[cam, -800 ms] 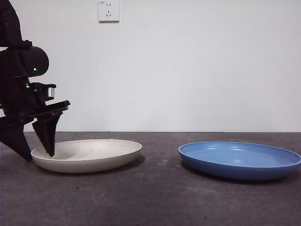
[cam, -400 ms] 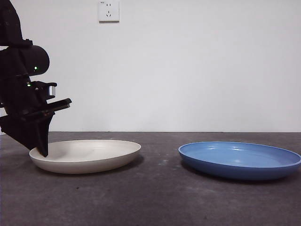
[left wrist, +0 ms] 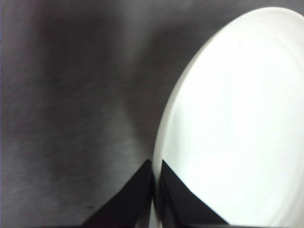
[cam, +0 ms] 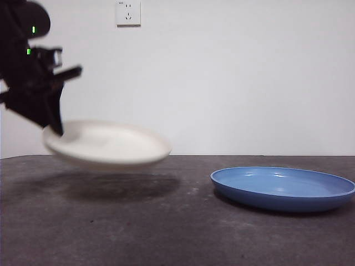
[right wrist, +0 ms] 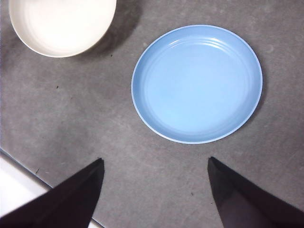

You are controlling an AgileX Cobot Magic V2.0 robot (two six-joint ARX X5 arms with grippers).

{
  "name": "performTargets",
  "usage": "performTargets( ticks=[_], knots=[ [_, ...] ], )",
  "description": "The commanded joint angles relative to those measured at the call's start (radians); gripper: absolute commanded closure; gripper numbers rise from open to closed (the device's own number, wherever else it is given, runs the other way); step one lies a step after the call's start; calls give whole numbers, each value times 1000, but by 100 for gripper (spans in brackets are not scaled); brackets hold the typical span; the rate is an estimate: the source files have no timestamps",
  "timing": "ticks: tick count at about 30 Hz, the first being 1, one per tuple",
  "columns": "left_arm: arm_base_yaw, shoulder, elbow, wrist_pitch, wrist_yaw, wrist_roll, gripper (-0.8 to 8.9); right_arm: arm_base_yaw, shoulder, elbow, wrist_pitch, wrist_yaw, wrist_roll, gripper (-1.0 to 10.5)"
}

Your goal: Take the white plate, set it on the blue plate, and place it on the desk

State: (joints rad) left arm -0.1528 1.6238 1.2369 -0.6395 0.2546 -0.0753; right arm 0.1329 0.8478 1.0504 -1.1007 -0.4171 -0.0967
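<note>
The white plate hangs in the air above the desk at the left, tilted and blurred, its shadow on the tabletop below. My left gripper is shut on its left rim; in the left wrist view the two jaws pinch the white plate at its edge, left gripper. The blue plate lies flat on the desk at the right. High over the table, my right gripper stands open with nothing in it, looking down on the blue plate and the white plate.
A white wall with a socket stands behind the desk. In the right wrist view the desk's edge runs close by the right gripper's jaws.
The left gripper shut on the white plate's left rim and lifted it off the desk, up and slightly right. The blue plate has not moved.
</note>
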Motion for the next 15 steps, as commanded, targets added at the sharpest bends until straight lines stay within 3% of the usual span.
performTargets(
  ticks=[1, 10, 15],
  knots=[
    [-31, -39, 15, 6, 50, -34, 804, 4, 7, 19, 8, -1, 11, 594],
    [-190, -91, 16, 71, 62, -137, 804, 4, 1, 19, 8, 3, 45, 594],
    [-299, -55, 32, 169, 61, -220, 804, 4, -32, 19, 8, 53, 60, 594]
  ],
)
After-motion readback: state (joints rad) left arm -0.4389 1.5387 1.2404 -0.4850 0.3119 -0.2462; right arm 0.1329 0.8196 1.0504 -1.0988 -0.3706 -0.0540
